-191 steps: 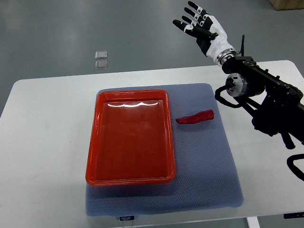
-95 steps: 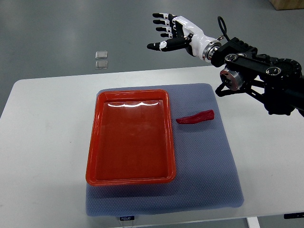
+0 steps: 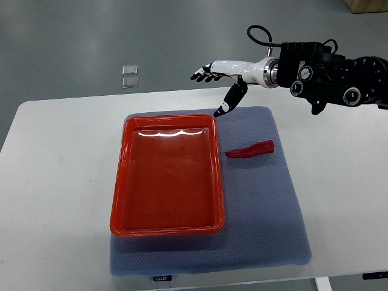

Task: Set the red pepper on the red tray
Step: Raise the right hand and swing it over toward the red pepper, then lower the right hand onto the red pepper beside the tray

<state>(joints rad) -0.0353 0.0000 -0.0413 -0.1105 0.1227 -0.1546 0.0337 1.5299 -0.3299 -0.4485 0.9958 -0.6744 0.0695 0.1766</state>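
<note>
A red pepper (image 3: 250, 149) lies on the blue-grey mat (image 3: 260, 206), just right of the red tray (image 3: 119, 200). The tray holds nothing. My right hand (image 3: 216, 85) reaches in from the right, above the table's far edge and the tray's far right corner. Its fingers are spread and it holds nothing. It is well behind and to the left of the pepper, not touching it. The left arm does not show.
The mat lies on a white table (image 3: 54, 182). Two small clear squares (image 3: 129, 76) lie on the grey floor beyond the table. The right arm's dark body (image 3: 330, 73) hangs over the table's far right edge.
My right hand has swung left and down, from above the floor beyond the table to over the tray's far right corner, turning palm down. The pepper and tray have not moved.
</note>
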